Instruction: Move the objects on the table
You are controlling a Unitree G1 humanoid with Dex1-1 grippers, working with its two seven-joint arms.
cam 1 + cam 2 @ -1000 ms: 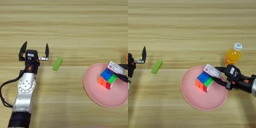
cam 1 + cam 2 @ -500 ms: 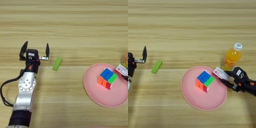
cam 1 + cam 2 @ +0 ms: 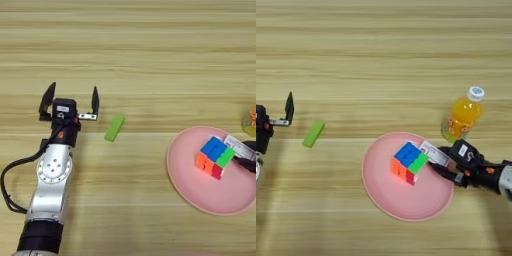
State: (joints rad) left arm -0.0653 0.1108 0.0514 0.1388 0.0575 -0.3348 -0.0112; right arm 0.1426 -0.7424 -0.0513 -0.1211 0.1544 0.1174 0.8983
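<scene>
The multicoloured puzzle cube (image 3: pixel 408 162) sits on the pink plate (image 3: pixel 401 200). Over the plate's right side, my right gripper (image 3: pixel 439 159) is shut on the flat red-and-white box (image 3: pixel 434 152), whose left end reaches the cube's green face. Behind that gripper, just off the plate, stands the orange juice bottle (image 3: pixel 463 115), upright. The green bar (image 3: pixel 114 128) lies flat on the table (image 3: pixel 150 45) at centre left. My left gripper (image 3: pixel 70 98) rests open a short way left of the bar, nothing between its fingers.
The left forearm (image 3: pixel 52 175) stretches from the bottom left corner up to its gripper, with a black cable looping on its left side. Bare wood planks fill the far half of the table.
The right gripper drew the box right to the plate's edge, then came back left toward the cube. Cube, bar, bottle and left arm stayed put.
</scene>
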